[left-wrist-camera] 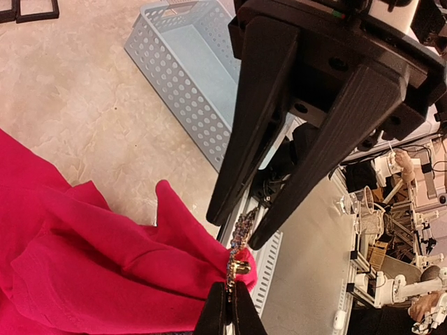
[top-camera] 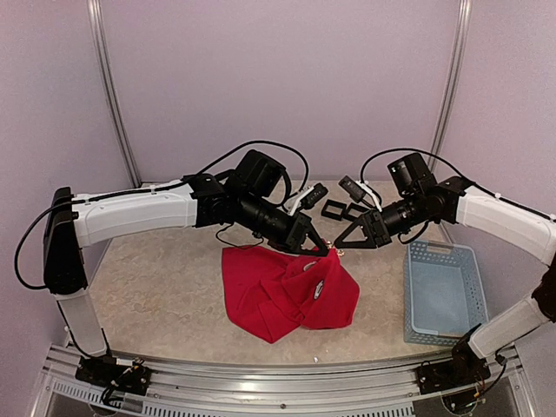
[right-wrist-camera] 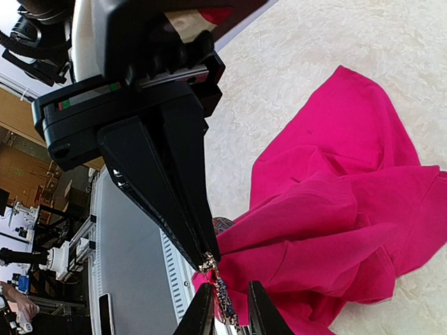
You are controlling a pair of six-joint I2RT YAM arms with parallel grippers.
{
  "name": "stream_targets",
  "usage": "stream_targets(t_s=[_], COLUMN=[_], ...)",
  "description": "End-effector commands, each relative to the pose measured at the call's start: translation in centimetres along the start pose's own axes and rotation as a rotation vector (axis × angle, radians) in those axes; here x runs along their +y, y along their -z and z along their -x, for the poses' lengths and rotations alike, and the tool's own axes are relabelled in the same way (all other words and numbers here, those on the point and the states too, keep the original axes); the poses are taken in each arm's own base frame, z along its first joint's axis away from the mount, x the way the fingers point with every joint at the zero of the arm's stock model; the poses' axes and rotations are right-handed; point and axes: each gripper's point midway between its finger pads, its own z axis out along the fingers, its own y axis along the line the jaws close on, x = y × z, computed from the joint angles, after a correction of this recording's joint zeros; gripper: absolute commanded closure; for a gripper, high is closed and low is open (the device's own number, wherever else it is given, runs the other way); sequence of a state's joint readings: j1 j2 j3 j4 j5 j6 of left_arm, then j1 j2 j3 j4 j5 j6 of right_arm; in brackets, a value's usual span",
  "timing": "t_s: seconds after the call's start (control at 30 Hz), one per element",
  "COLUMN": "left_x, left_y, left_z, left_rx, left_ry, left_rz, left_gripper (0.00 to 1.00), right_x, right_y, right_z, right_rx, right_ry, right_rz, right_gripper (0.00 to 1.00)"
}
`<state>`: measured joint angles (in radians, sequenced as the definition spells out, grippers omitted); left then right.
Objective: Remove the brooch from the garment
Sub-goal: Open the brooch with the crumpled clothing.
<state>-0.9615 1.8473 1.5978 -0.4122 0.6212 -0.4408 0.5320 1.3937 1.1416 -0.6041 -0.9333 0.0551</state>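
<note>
Red garment (top-camera: 287, 295) lies crumpled at the middle of the table (top-camera: 156, 287), its far corner held up off the surface. The left gripper (left-wrist-camera: 230, 296) is clenched on that raised fabric, right at the gold end of the brooch (left-wrist-camera: 241, 227). The right gripper (right-wrist-camera: 229, 287) straddles the beaded brooch, fingers narrowly apart (whether they actually pinch it, I cannot tell). A pale blue basket (top-camera: 413, 295) sits to the right, apart from the cloth.

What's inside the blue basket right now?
Only its bare pale floor shows in the basket; no item is visible. In the left wrist view, the right fingers cover one end.
</note>
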Motion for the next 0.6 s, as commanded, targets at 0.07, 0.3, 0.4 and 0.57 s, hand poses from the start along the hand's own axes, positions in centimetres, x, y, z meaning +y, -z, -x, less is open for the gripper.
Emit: stream_targets(t_s=[0.07,0.3,0.4,0.57], left_x=[-1.1,-1.2,-1.2,-1.2], left_y=[-0.1,-0.2,-0.3,-0.3], left_z=[0.4,0.6,0.6,0.6], left_rx=[-0.004,-0.007,-0.006,-0.007], left_ry=[-0.024,-0.026,-0.028,-0.03], left_rz=[-0.025,-0.024,-0.026,-0.024], left_gripper=[1.0,1.0,1.0,1.0], right_x=[0.5,0.6,0.2,0.1], right_y=[0.8,0.4,0.1,0.0], right_z=[1.1,0.3,-0.4,-0.6], right_rx=[-0.041,-0.01,0.007,0.012], right_ry=[0.027,0.021,0.007,0.003], right_rz=[-0.019,0.012,0.01,0.005], right_gripper=[0.9,0.89,0.92,0.97])
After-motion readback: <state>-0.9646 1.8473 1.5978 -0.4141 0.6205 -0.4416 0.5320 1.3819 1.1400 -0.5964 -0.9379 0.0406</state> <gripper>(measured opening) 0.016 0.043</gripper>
